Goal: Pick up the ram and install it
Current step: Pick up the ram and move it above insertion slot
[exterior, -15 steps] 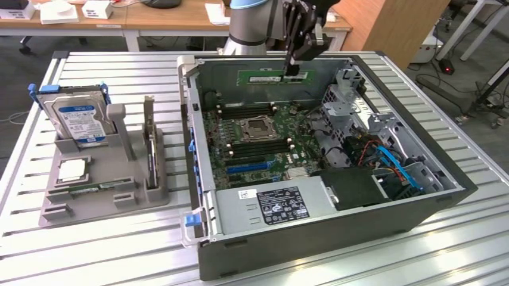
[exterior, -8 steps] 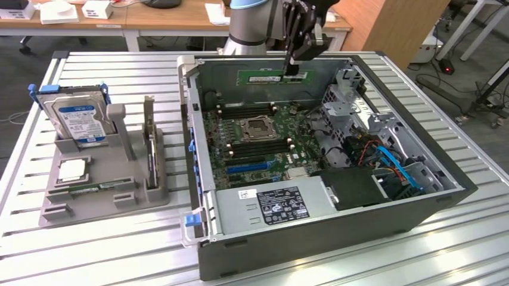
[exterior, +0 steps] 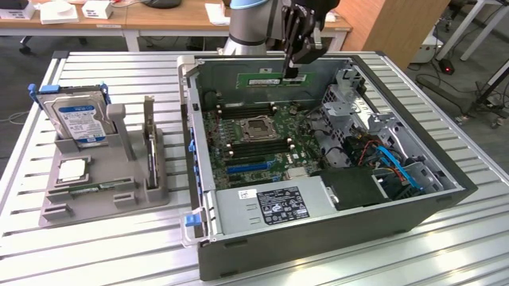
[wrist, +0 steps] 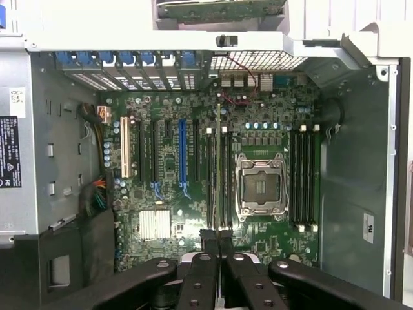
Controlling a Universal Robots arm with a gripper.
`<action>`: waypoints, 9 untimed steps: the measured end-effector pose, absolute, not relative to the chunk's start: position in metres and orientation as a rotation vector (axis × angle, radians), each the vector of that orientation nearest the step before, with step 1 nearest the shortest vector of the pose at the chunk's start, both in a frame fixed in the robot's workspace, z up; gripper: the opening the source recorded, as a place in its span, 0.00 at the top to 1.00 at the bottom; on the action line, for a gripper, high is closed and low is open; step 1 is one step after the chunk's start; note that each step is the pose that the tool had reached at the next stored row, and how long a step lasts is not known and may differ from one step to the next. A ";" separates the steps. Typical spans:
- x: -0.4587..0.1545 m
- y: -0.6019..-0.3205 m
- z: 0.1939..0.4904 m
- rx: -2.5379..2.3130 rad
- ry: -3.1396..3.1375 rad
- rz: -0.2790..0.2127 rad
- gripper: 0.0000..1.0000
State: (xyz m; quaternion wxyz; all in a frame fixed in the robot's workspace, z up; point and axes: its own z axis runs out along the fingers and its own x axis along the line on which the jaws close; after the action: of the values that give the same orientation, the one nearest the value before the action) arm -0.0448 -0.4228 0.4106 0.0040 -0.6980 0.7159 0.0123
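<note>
Ram stick, thin green circuit board [exterior: 266,81], looks clamped in the closed black gripper [exterior: 292,74] over the open grey computer case [exterior: 334,238]; I'd keep it parallel to the black memory slots [wrist: 222,174] beside the silver CPU socket [wrist: 261,184], descend straight, press evenly.

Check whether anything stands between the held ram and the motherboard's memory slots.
Nothing visible does. The gripper is shut on the ram, held above the open case. In the wrist view its thin edge hangs over the memory slots beside the CPU socket, with no cable or card crossing the gap.
</note>
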 end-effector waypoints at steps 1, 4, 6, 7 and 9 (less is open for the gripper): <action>-0.045 -0.423 0.410 -2.190 2.240 0.039 0.89; -0.045 -0.423 0.408 -2.202 2.229 0.039 0.89; -0.045 -0.423 0.407 -2.210 2.222 0.039 0.89; -0.045 -0.423 0.407 -2.210 2.222 0.039 0.89; -0.045 -0.423 0.407 -2.210 2.222 0.039 0.89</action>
State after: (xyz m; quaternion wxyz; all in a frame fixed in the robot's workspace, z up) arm -0.0448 -0.4228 0.4066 0.0038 -0.7052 0.7089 0.0123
